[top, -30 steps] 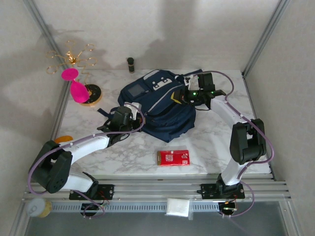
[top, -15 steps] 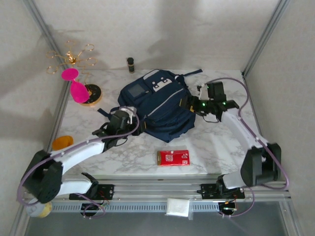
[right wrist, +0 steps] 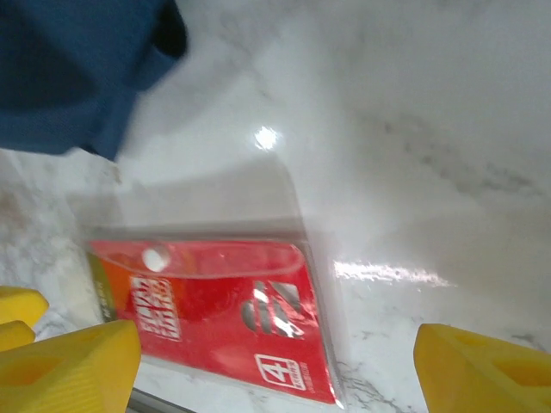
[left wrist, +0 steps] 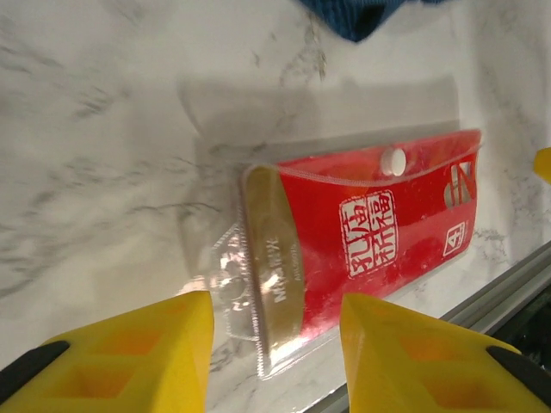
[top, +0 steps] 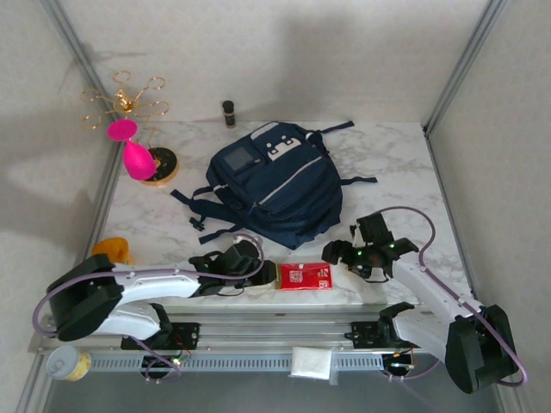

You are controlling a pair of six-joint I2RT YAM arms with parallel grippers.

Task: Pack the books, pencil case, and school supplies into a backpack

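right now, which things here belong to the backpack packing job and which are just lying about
Job: backpack; red packet, probably a supply.
Lying about: gold wire stand; dark bottle; orange object; white pouch.

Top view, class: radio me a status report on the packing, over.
Left tool open, right tool open, both empty. Backpack lies flat, neither tool on it. Red pouch lies between the tools. Nothing in the way.

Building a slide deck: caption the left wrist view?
Open left hand facing a red packet on the marble table.
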